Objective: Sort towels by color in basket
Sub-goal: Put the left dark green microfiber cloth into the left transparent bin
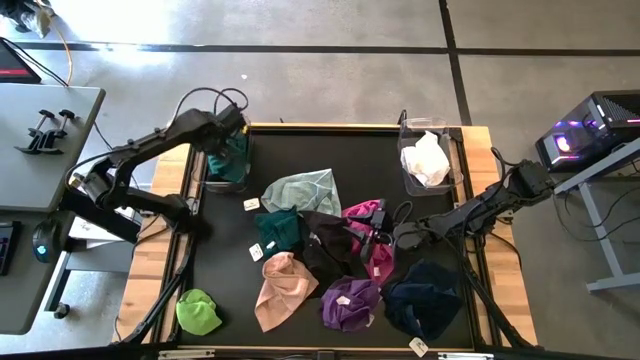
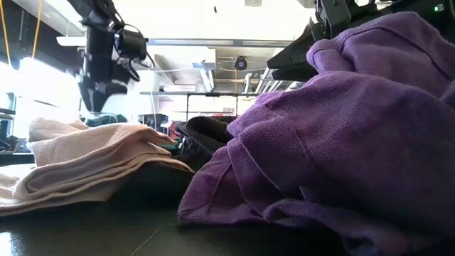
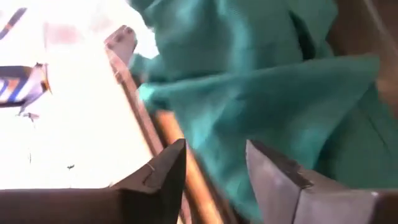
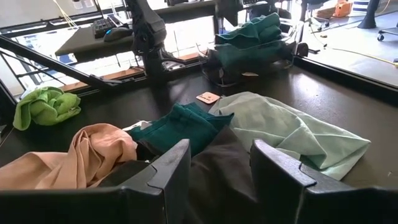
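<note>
Several small towels lie in a heap on the black mat: pale mint [image 1: 302, 190], dark green [image 1: 280, 230], black [image 1: 325, 252], magenta [image 1: 366, 214], peach-pink [image 1: 282, 292], purple [image 1: 350, 304] and navy [image 1: 425, 298]. A lime one [image 1: 198, 312] lies apart at the near left. My left gripper [image 1: 232, 138] is open over the far-left basket [image 1: 246, 168], where a dark green towel [image 3: 261, 81] lies. My right gripper [image 1: 378, 240] hovers open over the heap. The black towel [image 4: 217, 180] shows between its fingers, with the dark green [image 4: 177, 130] and mint [image 4: 280, 127] towels beyond. My left gripper [image 3: 214, 155] stands open at the dark green towel in the basket, beside the basket's rim [image 3: 134, 93]. Whether its fingers touch the cloth I cannot tell.
A second clear basket [image 1: 408, 170] at the far right of the mat holds a whitish towel [image 1: 428, 158]. White tags [image 1: 252, 204] lie on the mat. The purple towel [image 2: 334, 128] fills the right half of the low view. Wooden table edges frame the mat, and bare mat shows between the baskets.
</note>
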